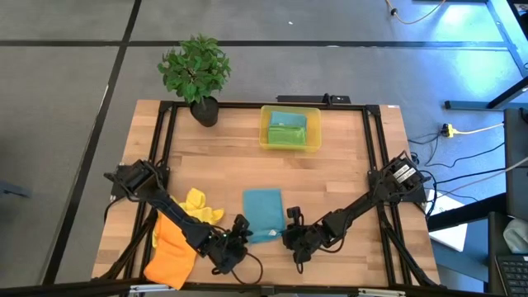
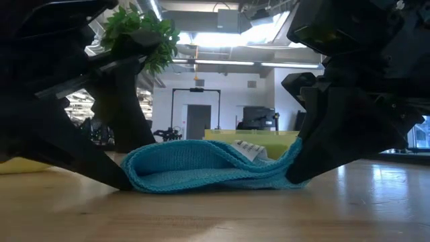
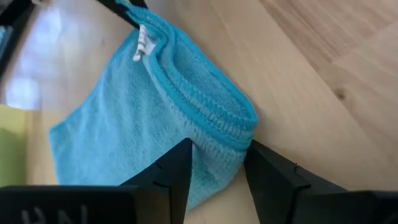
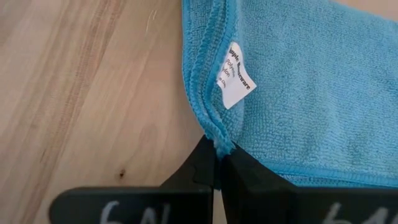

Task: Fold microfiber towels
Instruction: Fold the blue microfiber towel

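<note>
Teal-blue towel [image 1: 263,211]: I see it folded on the counter [image 1: 330,177] near the front edge, between my two grippers; white tag [image 4: 234,83] at the right-hand corner.
Left gripper [image 3: 216,163]: fingers apart, straddling the towel's folded corner, which sits in the gap.
Right gripper [image 4: 217,163]: fingers pinched together on the towel's hemmed corner, just below the tag.
Left-side clutter: yellow towel [image 1: 200,206] and orange towel [image 1: 171,251] lie crumpled beside and partly under my left arm, close to the teal one.
Far side: translucent yellow bin [image 1: 290,128] holding a green towel [image 1: 289,132], well apart from the grippers; potted plant [image 1: 196,74] at the far left corner.
</note>
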You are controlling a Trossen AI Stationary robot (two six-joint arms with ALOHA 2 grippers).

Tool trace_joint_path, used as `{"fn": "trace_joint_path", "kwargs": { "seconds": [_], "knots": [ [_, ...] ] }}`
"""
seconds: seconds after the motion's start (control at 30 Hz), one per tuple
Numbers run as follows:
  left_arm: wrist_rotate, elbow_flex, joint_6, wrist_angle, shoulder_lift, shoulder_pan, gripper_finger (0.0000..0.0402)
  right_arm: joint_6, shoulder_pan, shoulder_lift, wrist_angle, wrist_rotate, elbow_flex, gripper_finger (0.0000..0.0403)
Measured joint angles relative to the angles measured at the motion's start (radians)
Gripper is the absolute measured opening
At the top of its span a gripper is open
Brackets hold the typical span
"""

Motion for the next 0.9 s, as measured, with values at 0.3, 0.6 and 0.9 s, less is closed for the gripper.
{"fn": "trace_joint_path", "kwargs": {
  "seconds": [0.3, 0.6, 0.9],
  "knots": [
    [-0.007, -0.002, 0.056, 0.017, 0.002, -0.017, 0.0116, 0.001, 0.0, 0.0, -0.001, -0.001, 0.0, 0.0008],
    [-0.021, -0.003, -0.07, 0.047, 0.003, -0.046, 0.0007, 0.01, 0.001, 0.0, -0.002, -0.046, 0.001, 0.0008],
    [-0.08, -0.002, -0.176, 0.124, -0.063, -0.113, 0.0001, 0.039, 0.029, 0.0, -0.042, -0.106, 0.08, 0.0008]
  ]
}}
